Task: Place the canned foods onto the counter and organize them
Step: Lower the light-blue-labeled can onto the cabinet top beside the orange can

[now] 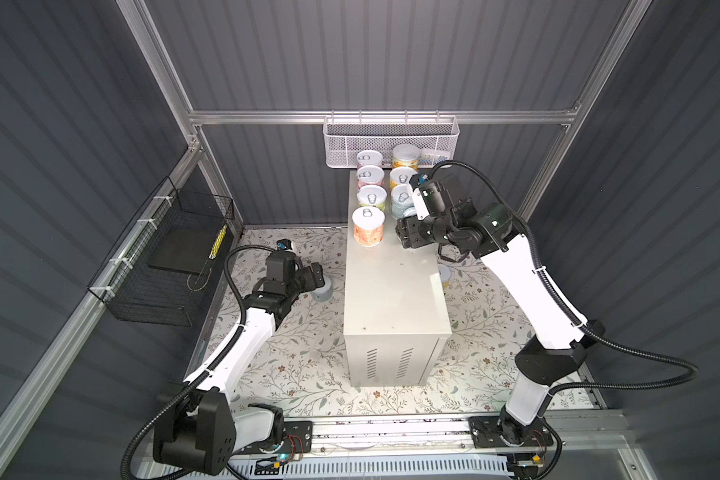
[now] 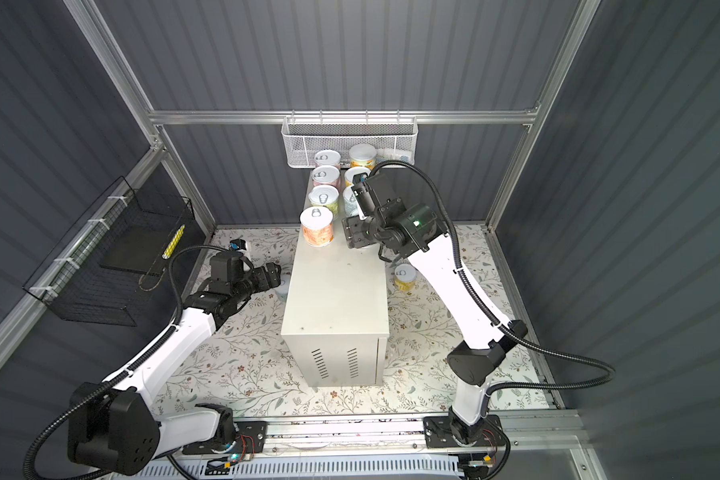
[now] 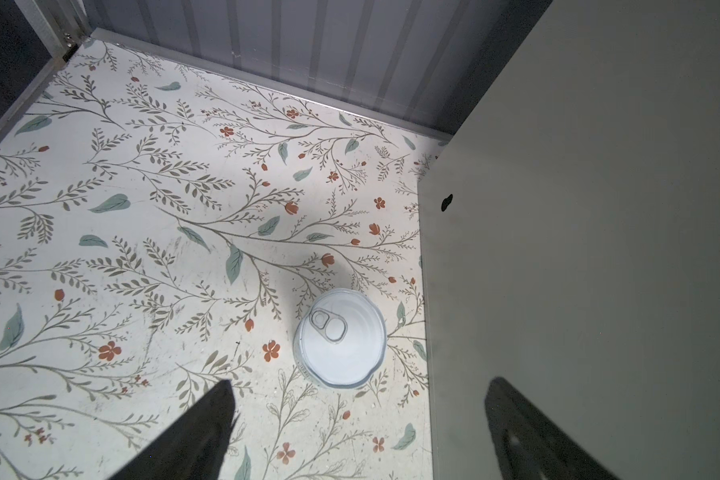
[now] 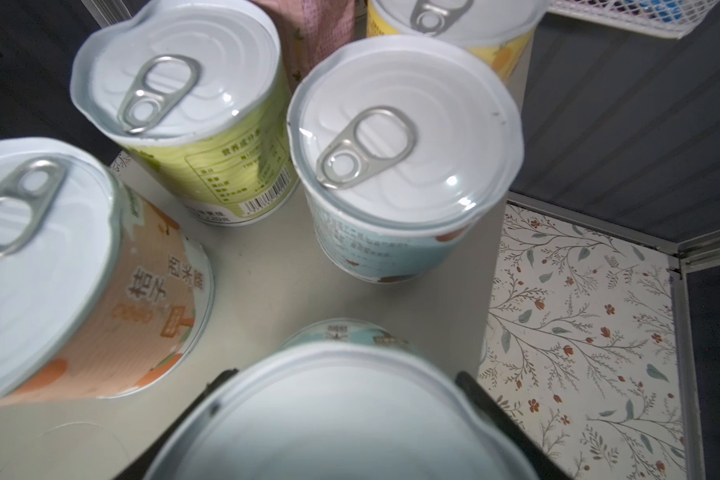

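Pale-blue can [image 4: 337, 411] is standing clamped in the right gripper [image 1: 408, 232] on the counter [image 1: 391, 286], beside the orange can [image 4: 100, 291]; any skewed release is risking toppled neighbours. Left gripper [image 3: 360, 384] is hovering spread above a white-lidded can [image 3: 341, 338] on the floral surface [image 3: 142, 249].

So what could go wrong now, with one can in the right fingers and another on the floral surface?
The held can stands close to the orange can; opening the fingers may knock that one.
It is also near the counter edge, so it might slip off.
One open left finger lines up with the counter wall; lowering onto the floor can may hit it.
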You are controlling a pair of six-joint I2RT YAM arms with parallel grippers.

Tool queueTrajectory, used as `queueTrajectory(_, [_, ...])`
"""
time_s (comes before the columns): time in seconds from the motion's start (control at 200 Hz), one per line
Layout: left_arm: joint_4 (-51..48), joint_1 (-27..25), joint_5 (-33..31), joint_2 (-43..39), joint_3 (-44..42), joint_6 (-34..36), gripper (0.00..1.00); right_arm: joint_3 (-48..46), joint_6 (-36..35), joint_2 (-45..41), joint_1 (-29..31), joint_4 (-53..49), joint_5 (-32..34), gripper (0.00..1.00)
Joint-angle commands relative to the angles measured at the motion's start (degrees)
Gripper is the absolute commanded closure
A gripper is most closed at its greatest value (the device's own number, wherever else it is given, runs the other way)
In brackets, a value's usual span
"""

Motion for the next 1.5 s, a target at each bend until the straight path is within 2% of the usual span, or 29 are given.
queueTrajectory(0.0, [-0.13, 0.22, 0.35, -0.99, 0.42, 1.16, 0.05, -0.54, 0.36, -1.65, -0.15, 0.94, -1.60, 0.35])
queueTrajectory(0.31, [-0.22, 0.22, 0.28, -2.24, -0.05, 1.15, 0.05, -0.42, 0.89, -2.32, -0.14, 1.53, -4.48, 0.14])
queueTrajectory(0.565, [-0.17, 0.22, 0.61, -2.03, 0.16, 1.07, 0.04, 0.00, 0.98, -3.39, -0.06, 1.45, -4.10, 0.01])
queueTrajectory(0.796, [-0.24, 0.22, 1.09, -1.74, 0.93, 1.06, 0.04, -1.54, 0.25, -8.12, 0.24, 2.14, -5.82, 0.01])
queueTrajectory(0.956, [-0.26, 0.22, 1.07, -1.69, 0.71, 0.78, 0.04, -9.50, 1.03, -14.23, 0.90, 6.08, -6.91, 0.01])
queueTrajectory(1.036, [-0.35, 0.21, 0.81, -1.77, 0.56, 0.84, 0.04, -15.01, 1.86, -17.67, 1.21, 8.62, -7.18, 0.05])
queueTrajectory(1.101, [-0.23, 0.22, 0.69, -1.71, 0.48, 0.85, 0.04, -19.31, 2.33, -19.94, 1.17, 10.74, -7.77, 0.14])
queueTrajectory(1.241, [0.09, 0.22, 1.11, -1.02, 0.47, 0.71, 0.05, -23.56, 2.92, -21.26, 1.13, 12.73, -6.01, 0.24])
queueTrajectory(1.386, [0.27, 0.22, 1.51, -0.64, 0.42, 0.52, 0.05, -26.13, 2.74, -20.71, 0.69, 15.04, -5.77, 0.49])
queueTrajectory(1.496, [-0.05, 0.22, 1.42, -0.73, 0.51, 0.63, 0.05, -25.99, 2.58, -19.71, 0.47, 15.45, -5.81, 0.48])
